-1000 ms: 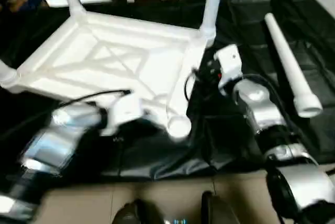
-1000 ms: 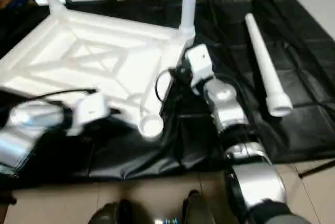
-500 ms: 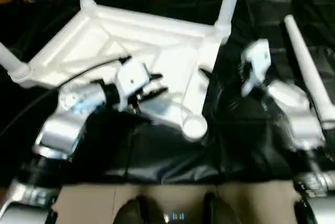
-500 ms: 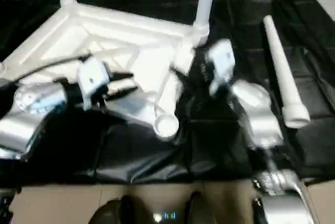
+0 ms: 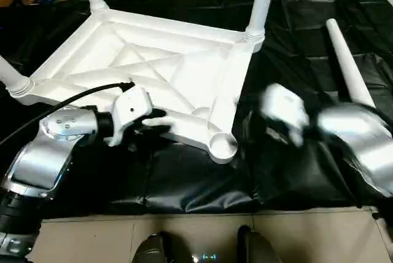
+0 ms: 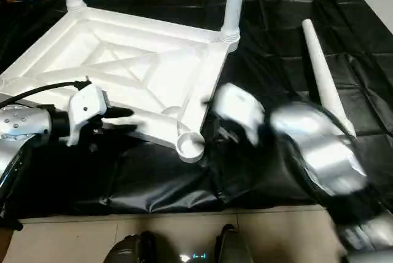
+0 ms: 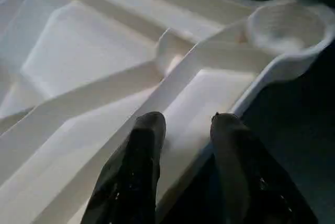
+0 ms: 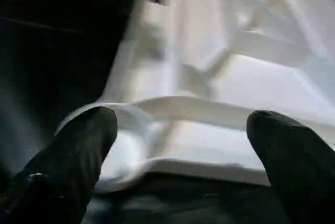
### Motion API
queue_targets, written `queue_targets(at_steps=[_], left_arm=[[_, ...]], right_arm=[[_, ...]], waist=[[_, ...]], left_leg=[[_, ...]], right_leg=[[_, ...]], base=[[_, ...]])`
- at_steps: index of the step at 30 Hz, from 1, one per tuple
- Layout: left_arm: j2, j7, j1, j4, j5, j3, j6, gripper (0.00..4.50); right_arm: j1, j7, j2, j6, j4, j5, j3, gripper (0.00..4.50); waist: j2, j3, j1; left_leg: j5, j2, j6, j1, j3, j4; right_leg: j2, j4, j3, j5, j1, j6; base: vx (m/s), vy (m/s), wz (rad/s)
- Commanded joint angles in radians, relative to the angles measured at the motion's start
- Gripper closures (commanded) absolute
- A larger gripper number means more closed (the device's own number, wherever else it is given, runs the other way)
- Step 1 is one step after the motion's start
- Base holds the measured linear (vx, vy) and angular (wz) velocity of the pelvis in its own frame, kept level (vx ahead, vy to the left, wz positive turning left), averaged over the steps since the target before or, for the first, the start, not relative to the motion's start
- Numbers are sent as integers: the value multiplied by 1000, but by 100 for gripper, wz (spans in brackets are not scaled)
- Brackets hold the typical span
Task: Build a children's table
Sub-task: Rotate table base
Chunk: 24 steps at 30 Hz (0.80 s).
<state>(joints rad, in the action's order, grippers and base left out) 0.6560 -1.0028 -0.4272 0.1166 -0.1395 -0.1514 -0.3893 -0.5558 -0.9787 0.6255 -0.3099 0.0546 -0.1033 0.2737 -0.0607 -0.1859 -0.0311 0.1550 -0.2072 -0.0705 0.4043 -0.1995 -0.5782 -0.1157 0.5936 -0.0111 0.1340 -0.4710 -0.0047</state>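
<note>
1. The table top (image 5: 153,72) lies upside down on the black sheet (image 5: 184,177), three legs standing in it.
2. The left gripper (image 7: 186,130) is parted over its near rim.
3. The right gripper (image 8: 178,130) is spread wide (one loose leg (image 5: 347,60) beside).

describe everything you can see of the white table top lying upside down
The white plastic rectangular table top lies underside up on black sheeting, showing raised X ribs and a rim. Round sockets sit at its corners: three hold upright white tube legs, while the near socket is empty. The left claw straddles the near rim beside that socket, one finger inside the rim and one outside. The open right claw faces the same corner without touching it.
</note>
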Motion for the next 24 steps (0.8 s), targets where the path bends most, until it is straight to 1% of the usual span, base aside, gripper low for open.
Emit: queue_targets(at_steps=[1, 2, 3, 4, 5, 6, 7, 8, 9, 10, 11, 12, 13, 15, 16, 17, 18, 20, 21, 22, 23, 24], left_arm=[[12, -12, 6, 22, -20, -6, -19, 277], [15, -14, 9, 28, -22, -7, -22, 277], [18, -16, 12, 32, -20, -7, -23, 277], [21, -17, 17, 36, -20, -6, -23, 277], [23, -22, 27, 46, -16, 2, -32, 277], [27, -26, 35, 54, -14, 7, -37, 277], [31, -28, 42, 61, -14, 11, -43, 277], [32, -27, 44, 63, -14, 12, -45, 277], [38, -24, 48, 72, -19, 13, -55, 277], [47, -23, 55, 84, -27, 16, -65, 277], [53, -22, 59, 91, -32, 18, -69, 277], [58, -21, 61, 97, -37, 19, -74, 277], [62, -20, 63, 100, -40, 20, -76, 277], [65, -20, 65, 104, -42, 20, -79, 277], [66, -21, 66, 107, -40, 22, -82, 277], [66, -21, 66, 107, -40, 22, -82, 277], [66, -21, 66, 108, -38, 22, -83, 277], [67, -17, 67, 114, -35, 20, -87, 277], [67, -14, 66, 115, -33, 18, -87, 277], [67, -14, 66, 115, -33, 18, -87, 277], [65, -4, 64, 117, -30, 14, -87, 277], [63, 2, 63, 116, -27, 12, -84, 277]], right_arm=[[-12, 17, 3, 17, -18, 35, 35, 0], [-32, 22, -3, 19, -38, 42, 54, 0], [-51, 24, -11, 23, -58, 48, 70, 0], [-70, 21, -21, 26, -79, 50, 83, 0], [-92, 11, -30, 29, -101, 60, 103, 0], [-107, -2, -32, 36, -116, 72, 118, 0], [-114, -23, -35, 43, -128, 85, 125, 0], [-117, -29, -36, 47, -133, 88, 127, 0], [-125, -48, -43, 63, -154, 104, 130, 0], [-145, -73, -44, 86, -186, 124, 143, 0], [-158, -86, -43, 100, -205, 135, 152, 0], [-170, -96, -43, 107, -222, 141, 160, 0], [-181, -109, -39, 110, -235, 145, 168, 0], [-205, -128, -26, 135, -265, 165, 194, 0], [-229, -140, -17, 164, -300, 182, 216, 0], [-229, -140, -17, 164, -300, 182, 216, 0], [-239, -143, -16, 178, -318, 191, 224, 0], [-258, -146, -24, 214, -359, 223, 233, 0], [-265, -144, -26, 233, -375, 238, 238, 0], [-265, -144, -26, 233, -375, 238, 238, 0], [-283, -122, -42, 276, -423, 269, 243, 0], [-290, -107, -51, 296, -445, 279, 245, 0]], waist=[[18, 83, 0], [24, 87, 0], [27, 90, 0], [23, 91, 0], [29, 91, 2], [26, 95, 1], [35, 93, 3], [37, 94, 1], [33, 94, 0], [31, 95, 1], [36, 93, 2], [36, 91, 1], [42, 92, 1], [39, 92, 0], [40, 91, -1], [44, 92, 0], [45, 92, -1], [45, 93, -1], [46, 94, -1], [47, 93, -1], [46, 93, -2], [46, 92, 0]], left_leg=[[212, 2, 64, -28, -5, 65], [194, 4, 73, -26, -6, 62], [177, 4, 79, -26, -6, 61], [154, 4, 89, -23, -5, 59], [147, 4, 95, -23, -6, 59], [129, 3, 102, -24, -5, 57], [123, 3, 108, -22, -7, 56], [123, 2, 111, -23, -8, 56], [120, 2, 112, -23, -7, 54], [119, 1, 113, -25, -7, 54], [122, 2, 112, -25, -9, 54], [127, 1, 109, -25, -8, 55], [133, 1, 109, -25, -8, 54], [140, -1, 104, -27, -7, 54], [147, -1, 102, -28, -8, 53], [146, 0, 101, -27, -8, 52], [148, 0, 101, -26, -9, 52], [158, 0, 98, -26, -8, 51], [163, -1, 97, -27, -9, 50], [167, 0, 94, -26, -8, 50], [181, -2, 89, -27, -8, 50], [190, 0, 87, -26, -8, 50]], right_leg=[[6, -60, 9, 265, 59, -201], [7, -56, 9, 233, 64, -205], [8, -52, 8, 211, 65, -211], [7, -47, 7, 183, 67, -221], [8, -48, 7, 172, 67, -224], [9, -41, 6, 143, 68, -235], [10, -42, 7, 122, 71, -241], [8, -40, 8, 116, 72, -244], [6, -37, 8, 109, 71, -249], [8, -36, 6, 97, 70, -258], [10, -37, 6, 92, 71, -263], [9, -37, 6, 98, 71, -264], [9, -35, 7, 105, 73, -266], [7, -35, 7, 120, 71, -267], [8, -37, 8, 124, 70, -266], [8, -35, 8, 126, 71, -266], [8, -36, 9, 129, 71, -265], [7, -36, 10, 142, 71, -262], [8, -36, 9, 144, 69, -264], [9, -36, 10, 153, 70, -262], [7, -37, 11, 168, 67, -259], [8, -39, 10, 180, 66, -258]], base=[[0, 0, 0], [0, 0, 0], [0, 0, 0], [0, 0, 0], [0, 0, 0], [0, 0, 0], [0, 0, 0], [0, 0, 0], [0, 0, 0], [0, 0, 0], [0, 0, 0], [0, 0, 0], [0, 0, 0], [0, 0, 0], [0, 0, 0], [0, 0, 0], [0, 0, 0], [0, 0, 0], [0, 0, 0], [0, 0, 0], [0, 0, 0], [0, 0, 0]])
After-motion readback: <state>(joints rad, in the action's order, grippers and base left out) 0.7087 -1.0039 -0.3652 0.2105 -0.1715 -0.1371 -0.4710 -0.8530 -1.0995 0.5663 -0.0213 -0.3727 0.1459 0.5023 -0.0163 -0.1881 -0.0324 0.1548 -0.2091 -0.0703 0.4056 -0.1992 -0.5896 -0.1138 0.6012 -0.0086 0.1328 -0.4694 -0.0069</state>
